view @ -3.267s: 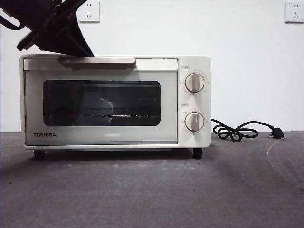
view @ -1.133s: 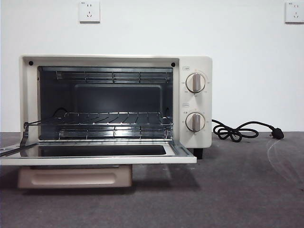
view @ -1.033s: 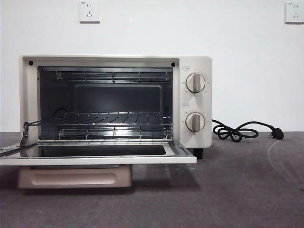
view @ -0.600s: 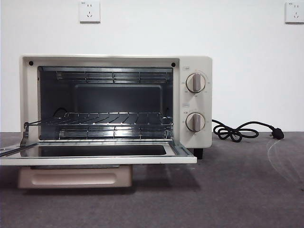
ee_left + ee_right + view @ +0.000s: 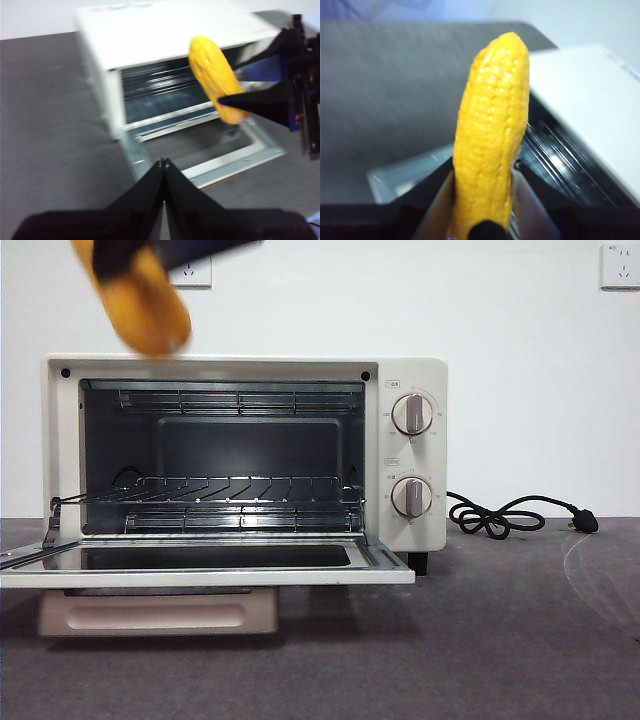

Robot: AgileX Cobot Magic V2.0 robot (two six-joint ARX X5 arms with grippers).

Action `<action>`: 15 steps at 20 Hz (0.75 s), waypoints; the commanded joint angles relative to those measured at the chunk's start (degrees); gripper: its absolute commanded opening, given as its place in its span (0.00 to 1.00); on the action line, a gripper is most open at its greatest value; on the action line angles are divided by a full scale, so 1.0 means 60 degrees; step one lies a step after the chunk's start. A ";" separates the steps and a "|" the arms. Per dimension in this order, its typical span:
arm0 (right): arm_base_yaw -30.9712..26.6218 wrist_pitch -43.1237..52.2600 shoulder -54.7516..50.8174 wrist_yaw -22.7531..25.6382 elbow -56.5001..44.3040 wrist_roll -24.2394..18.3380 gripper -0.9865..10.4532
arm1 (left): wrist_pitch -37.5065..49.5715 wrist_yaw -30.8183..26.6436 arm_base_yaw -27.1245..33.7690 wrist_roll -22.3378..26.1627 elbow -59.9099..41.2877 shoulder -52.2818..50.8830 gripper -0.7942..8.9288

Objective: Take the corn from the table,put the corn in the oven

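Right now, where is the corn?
The right claw holds the corn in the air, at the front view's top left, above the open oven.

Right gripper (image 5: 482, 220) clamps the corn (image 5: 492, 135), held high; left gripper (image 5: 164, 165) hangs with jaws together

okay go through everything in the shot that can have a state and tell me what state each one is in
oven: door open, folded down flat, rack bare
corn: lifted above the oven, clamped by the right gripper
right gripper: shut on the corn
left gripper: shut, holding nothing
power cord: unplugged, lying on the table
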 commanded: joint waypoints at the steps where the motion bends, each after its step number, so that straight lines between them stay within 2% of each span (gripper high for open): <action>1: -0.0011 0.0153 0.0597 0.0441 0.0015 -0.1337 0.08 | -0.0237 -0.0528 -0.0040 0.0047 0.0102 -0.0259 0.08; 7: -0.0011 0.0390 0.1570 0.1384 0.0015 -0.3187 0.08 | -0.0565 -0.0918 -0.0044 0.0040 0.0106 -0.0412 0.08; 11: -0.0022 0.1045 0.2146 0.2339 0.0018 -0.4371 0.08 | -0.0608 -0.0911 -0.0040 -0.0036 0.0106 -0.0412 0.08; 15: -0.0200 0.1679 0.2546 0.2685 0.0022 -0.5333 0.08 | -0.0616 -0.0907 -0.0044 -0.0073 0.0106 -0.0412 0.08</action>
